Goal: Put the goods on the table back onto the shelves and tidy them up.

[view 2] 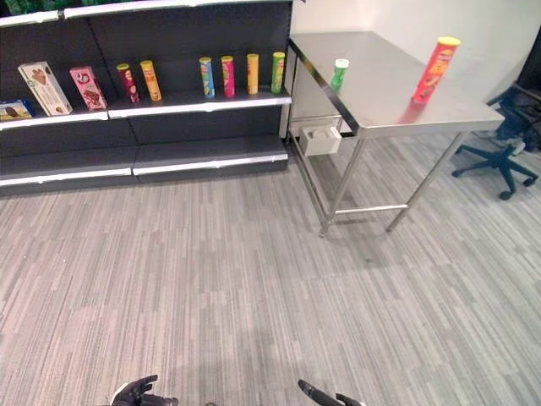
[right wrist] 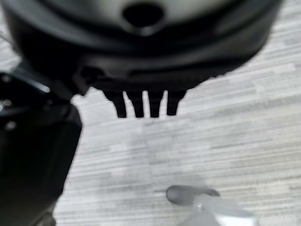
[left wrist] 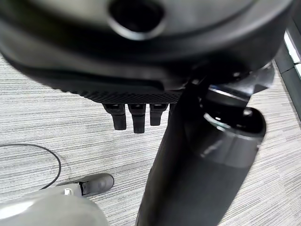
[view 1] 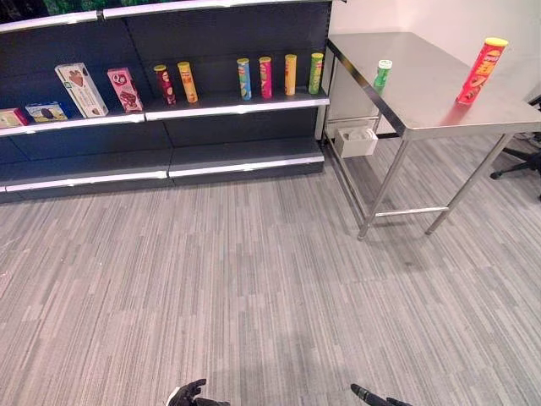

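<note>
A tall red and yellow can (view 1: 482, 71) stands upright near the right edge of the steel table (view 1: 431, 106). A short green can (view 1: 383, 75) stands near the table's left edge. The dark shelf unit (view 1: 237, 103) on the left carries a row of several upright cans (view 1: 265, 78) and several boxes (view 1: 82, 89) on its middle board. My left hand (view 1: 190, 395) and right hand (view 1: 372, 396) hang low over the carpet, far from table and shelf. In the wrist views the left hand's fingers (left wrist: 134, 117) and the right hand's fingers (right wrist: 141, 106) are straight and hold nothing.
A white box (view 1: 355, 140) sits on the floor under the table's left end, next to the shelf. A dark office chair (view 2: 499, 144) stands right of the table. Grey carpet (view 1: 254, 279) stretches between me and the shelf. The lower shelf board (view 1: 245, 156) is bare.
</note>
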`<state>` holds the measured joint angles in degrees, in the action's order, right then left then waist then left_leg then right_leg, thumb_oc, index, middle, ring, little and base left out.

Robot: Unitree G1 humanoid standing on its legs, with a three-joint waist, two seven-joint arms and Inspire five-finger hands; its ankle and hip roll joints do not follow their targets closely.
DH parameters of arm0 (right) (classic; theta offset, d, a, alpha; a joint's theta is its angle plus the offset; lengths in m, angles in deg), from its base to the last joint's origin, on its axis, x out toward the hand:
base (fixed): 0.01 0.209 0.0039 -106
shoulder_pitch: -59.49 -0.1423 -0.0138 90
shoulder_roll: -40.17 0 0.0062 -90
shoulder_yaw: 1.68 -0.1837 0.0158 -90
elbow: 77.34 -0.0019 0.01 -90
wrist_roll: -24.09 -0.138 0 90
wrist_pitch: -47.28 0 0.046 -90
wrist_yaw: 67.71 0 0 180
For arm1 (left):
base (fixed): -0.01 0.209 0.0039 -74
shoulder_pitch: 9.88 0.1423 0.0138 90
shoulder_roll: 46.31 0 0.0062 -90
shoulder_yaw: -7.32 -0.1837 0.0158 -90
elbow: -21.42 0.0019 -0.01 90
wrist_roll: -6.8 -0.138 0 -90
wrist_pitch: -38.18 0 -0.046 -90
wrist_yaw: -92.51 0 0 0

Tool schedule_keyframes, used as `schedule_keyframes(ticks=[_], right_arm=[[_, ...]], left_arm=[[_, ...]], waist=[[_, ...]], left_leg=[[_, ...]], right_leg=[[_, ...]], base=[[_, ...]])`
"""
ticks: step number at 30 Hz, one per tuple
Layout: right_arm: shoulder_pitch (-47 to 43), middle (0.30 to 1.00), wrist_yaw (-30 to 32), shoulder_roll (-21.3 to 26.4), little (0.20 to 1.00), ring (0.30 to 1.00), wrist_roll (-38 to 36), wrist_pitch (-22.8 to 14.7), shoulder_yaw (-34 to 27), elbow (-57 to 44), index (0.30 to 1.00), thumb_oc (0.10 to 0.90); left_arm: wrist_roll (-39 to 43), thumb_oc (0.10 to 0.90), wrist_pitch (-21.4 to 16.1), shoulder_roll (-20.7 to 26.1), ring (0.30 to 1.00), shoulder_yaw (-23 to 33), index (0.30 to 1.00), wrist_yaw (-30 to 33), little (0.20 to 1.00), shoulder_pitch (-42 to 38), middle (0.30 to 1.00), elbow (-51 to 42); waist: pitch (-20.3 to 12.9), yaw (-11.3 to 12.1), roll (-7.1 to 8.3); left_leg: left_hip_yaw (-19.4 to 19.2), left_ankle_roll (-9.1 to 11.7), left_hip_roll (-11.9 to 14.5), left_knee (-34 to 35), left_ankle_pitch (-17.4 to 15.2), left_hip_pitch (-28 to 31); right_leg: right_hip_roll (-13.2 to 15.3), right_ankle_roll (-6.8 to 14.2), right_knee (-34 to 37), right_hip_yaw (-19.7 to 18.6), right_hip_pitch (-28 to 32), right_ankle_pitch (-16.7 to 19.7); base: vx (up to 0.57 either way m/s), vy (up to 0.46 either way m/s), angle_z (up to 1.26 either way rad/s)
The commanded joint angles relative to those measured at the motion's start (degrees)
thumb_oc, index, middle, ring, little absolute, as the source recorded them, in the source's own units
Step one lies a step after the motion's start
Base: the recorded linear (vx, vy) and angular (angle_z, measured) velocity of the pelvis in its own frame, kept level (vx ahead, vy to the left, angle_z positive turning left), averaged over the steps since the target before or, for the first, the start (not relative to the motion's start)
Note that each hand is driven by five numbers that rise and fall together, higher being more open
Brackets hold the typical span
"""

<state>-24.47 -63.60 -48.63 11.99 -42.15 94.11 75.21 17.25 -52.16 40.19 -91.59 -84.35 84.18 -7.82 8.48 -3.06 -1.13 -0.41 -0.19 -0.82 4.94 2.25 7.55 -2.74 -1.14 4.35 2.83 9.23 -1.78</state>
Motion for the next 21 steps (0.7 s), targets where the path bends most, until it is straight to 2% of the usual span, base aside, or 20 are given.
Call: schedule_keyframes(ticks=[1,8,14,21], right_arm=[[-1.0,0.900,0.9,2.0,0.900,0.900,-0.9,-1.6,0.6,-1.7,0.900,0.800],[0.1,0.900,1.4,1.8,0.900,0.900,-0.8,-1.8,0.2,-2.9,0.900,0.800],[0.0,0.900,1.8,2.1,0.900,0.900,-0.9,-1.9,0.2,-2.8,0.900,0.800],[-1.0,0.900,1.7,2.4,0.900,0.900,-0.3,-1.8,0.5,-3.5,0.900,0.800]], left_arm=[[-1.6,0.800,-2.5,0.0,0.900,0.0,0.900,1.8,0.900,-3.9,0.900,1.5],[-1.8,0.800,-2.2,-0.6,0.900,0.4,0.900,2.0,0.900,-3.0,0.900,2.8],[-2.7,0.800,-2.3,0.0,0.900,-0.6,0.900,2.1,0.900,-3.1,0.900,2.1],[-2.7,0.800,-2.4,0.4,0.900,-0.4,0.900,2.0,0.900,-3.5,0.900,1.5]], waist=[[-0.8,-0.3,1.63],[-0.1,-0.4,1.44],[-0.7,-0.6,1.71],[-0.8,-0.1,1.81]], left_leg=[[1.2,1.9,-1.2,0.1,-4.5,-0.2],[1.3,2.0,-1.0,0.1,-4.5,-0.2],[1.6,2.0,-1.1,0.1,-4.7,-0.4],[0.1,1.9,-0.5,0.1,-5.3,0.3]], right_leg=[[1.8,6.8,0.5,-5.5,-2.7,2.9],[1.9,7.0,0.7,-5.5,-2.9,2.8],[1.7,6.9,0.7,-6.0,-2.9,2.7],[1.8,6.9,0.3,-6.4,-2.9,2.6]], base=[[0.00,0.000,0.00],[0.01,-0.003,0.00],[0.00,0.000,0.00],[0.02,-0.024,-0.06]])
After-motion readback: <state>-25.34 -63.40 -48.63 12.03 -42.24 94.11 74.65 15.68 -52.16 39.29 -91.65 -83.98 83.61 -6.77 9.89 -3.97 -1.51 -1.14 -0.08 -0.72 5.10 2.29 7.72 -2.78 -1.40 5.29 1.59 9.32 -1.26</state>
